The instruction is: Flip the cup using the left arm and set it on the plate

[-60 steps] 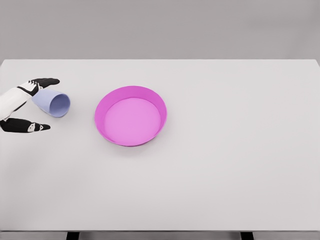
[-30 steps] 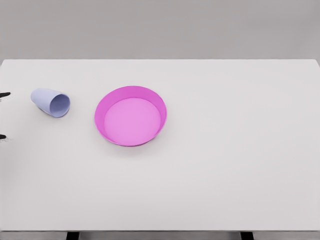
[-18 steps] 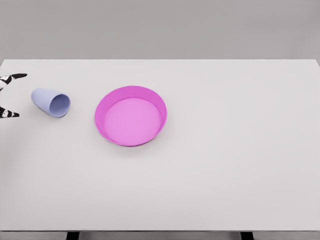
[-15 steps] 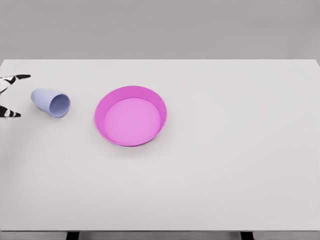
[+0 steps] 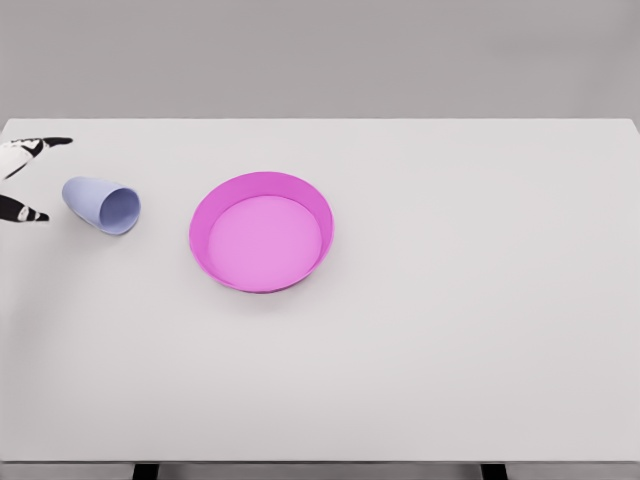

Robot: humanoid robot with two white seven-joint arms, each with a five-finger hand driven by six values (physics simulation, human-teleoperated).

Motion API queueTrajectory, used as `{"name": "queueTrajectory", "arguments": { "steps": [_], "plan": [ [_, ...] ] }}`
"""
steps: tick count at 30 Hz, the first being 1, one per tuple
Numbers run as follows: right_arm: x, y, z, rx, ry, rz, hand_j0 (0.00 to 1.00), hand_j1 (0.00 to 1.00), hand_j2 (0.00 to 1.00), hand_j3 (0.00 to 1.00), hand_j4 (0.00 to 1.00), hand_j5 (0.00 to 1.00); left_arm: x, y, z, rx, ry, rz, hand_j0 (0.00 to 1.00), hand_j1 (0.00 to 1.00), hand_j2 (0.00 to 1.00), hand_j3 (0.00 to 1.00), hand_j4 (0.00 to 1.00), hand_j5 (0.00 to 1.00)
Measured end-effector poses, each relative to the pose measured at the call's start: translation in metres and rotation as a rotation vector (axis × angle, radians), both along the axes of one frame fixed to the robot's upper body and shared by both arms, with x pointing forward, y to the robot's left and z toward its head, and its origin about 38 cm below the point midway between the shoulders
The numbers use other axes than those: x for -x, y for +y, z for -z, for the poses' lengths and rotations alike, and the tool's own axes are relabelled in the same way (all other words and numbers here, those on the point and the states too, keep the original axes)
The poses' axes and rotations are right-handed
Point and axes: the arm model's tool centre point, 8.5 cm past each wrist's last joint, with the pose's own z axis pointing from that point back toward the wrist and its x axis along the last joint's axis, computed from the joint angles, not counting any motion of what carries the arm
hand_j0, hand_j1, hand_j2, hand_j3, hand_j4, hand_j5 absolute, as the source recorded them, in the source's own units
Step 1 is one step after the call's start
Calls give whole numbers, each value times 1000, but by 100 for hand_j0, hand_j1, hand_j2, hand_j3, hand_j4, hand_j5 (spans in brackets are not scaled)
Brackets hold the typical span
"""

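Note:
A pale blue cup [image 5: 102,205] lies on its side on the white table [image 5: 450,320], its mouth facing right and toward me. To its right sits a magenta plate [image 5: 262,231] with a raised rim and nothing in it. My left hand [image 5: 38,178] shows only at the left edge, just left of the cup and apart from it. Its black-tipped fingers [image 5: 45,144] are spread wide, one above and one below the level of the cup's base, holding nothing. My right arm is out of view.
Two seconds ago my left hand was around the cup, then withdrew off the left edge. It has since come back in and edged right toward the cup. Cup and plate stayed put.

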Motion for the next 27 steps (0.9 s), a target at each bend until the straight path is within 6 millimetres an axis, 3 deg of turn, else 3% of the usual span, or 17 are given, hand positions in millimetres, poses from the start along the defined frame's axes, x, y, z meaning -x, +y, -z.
{"name": "queueTrajectory", "arguments": {
  "steps": [12,20,27],
  "plan": [
    [0,0,0,0,0,0,100,100,100,100,100,100,-5,-8,-21,89,-112,-16,100,100,100,100,100,100],
    [-1,0,0,0,-2,0,100,100,100,100,100,100,3,-4,-13,27,-66,5,100,100,100,100,100,100],
    [-1,0,0,0,-2,-1,100,100,100,100,100,100,5,-21,-11,-33,-41,81,100,100,100,100,100,100]
  ]
}}
